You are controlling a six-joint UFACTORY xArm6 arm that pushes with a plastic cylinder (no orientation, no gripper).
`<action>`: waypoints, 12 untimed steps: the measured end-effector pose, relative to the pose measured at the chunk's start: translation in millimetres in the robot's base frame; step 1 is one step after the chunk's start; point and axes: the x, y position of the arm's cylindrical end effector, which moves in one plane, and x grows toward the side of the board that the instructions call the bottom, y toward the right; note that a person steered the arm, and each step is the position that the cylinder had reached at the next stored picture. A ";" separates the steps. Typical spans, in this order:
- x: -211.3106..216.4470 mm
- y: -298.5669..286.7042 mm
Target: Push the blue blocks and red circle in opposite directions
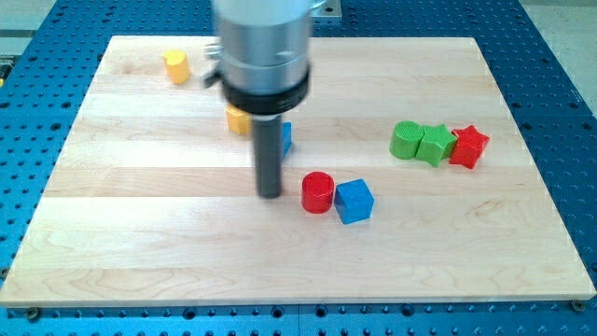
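Observation:
The red circle (317,192) stands near the board's middle, touching a blue cube (354,201) on its right. A second blue block (286,138) shows only partly behind the rod, above and left of the red circle. My tip (270,194) rests on the board just left of the red circle, a small gap apart, and below the hidden blue block.
A yellow block (175,66) sits at the top left. Another yellow block (237,119) is partly hidden behind the rod. Two green blocks (406,140) (434,145) and a red star (468,147) form a row at the right. The wooden board (140,243) lies on a blue perforated table.

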 end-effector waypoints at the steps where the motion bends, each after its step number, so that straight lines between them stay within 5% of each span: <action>1: 23.6 19.2; 3: -39.0 124.7; 4: -6.9 97.4; 5: 26.2 130.9; 7: -26.3 173.4; 9: 42.4 264.1; 11: 32.7 113.1; 12: -21.9 69.1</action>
